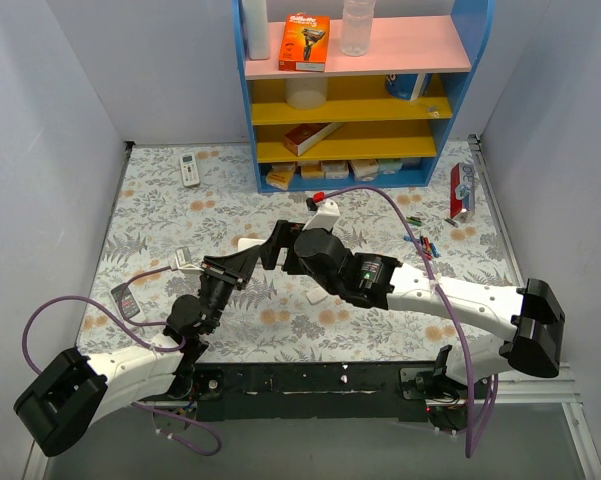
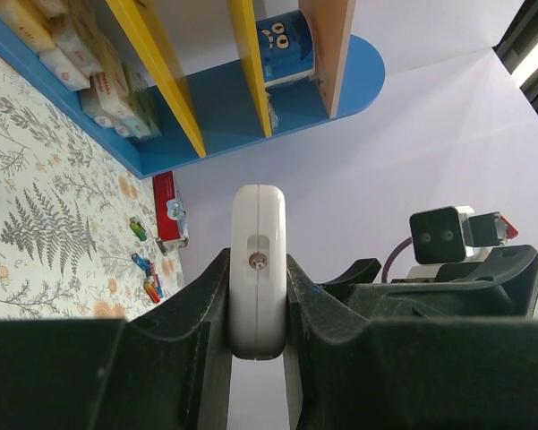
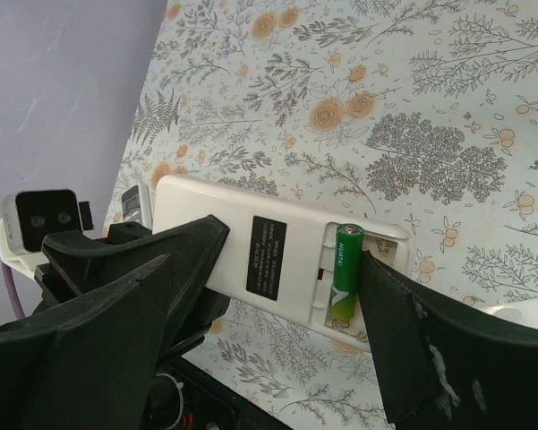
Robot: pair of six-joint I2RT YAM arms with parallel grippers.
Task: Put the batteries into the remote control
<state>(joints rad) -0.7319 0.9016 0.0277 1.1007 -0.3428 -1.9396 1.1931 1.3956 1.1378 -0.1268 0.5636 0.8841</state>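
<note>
Seemingly partway: green battery [image 3: 346,273] sat in remote control [image 3: 251,246] recess; left gripper [image 2: 258,269] gripped remote control tight above tabletop [image 1: 160,230] centre; right gripper [image 3: 294,242] jaws stood wide, gripping nothing; remaining batteries [image 1: 423,243] lay near tabletop's right edge, unloaded.

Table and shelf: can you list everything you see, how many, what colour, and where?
remote control: one, white, back side up, held over the table
green battery: one, green, lying in the remote control's open recess
loose batteries: a few, mixed colours, right side of the table
second remote: one, white, far left of the table
shelf: one, blue with yellow and pink boards, at the back
razor box: one, orange, top board
bottle: one, clear, top board
red pack: one, red, right of the shelf
table: one, flowery cloth
left fingers: two, black, shut on the remote control
right fingers: two, black, open by the recess
</note>
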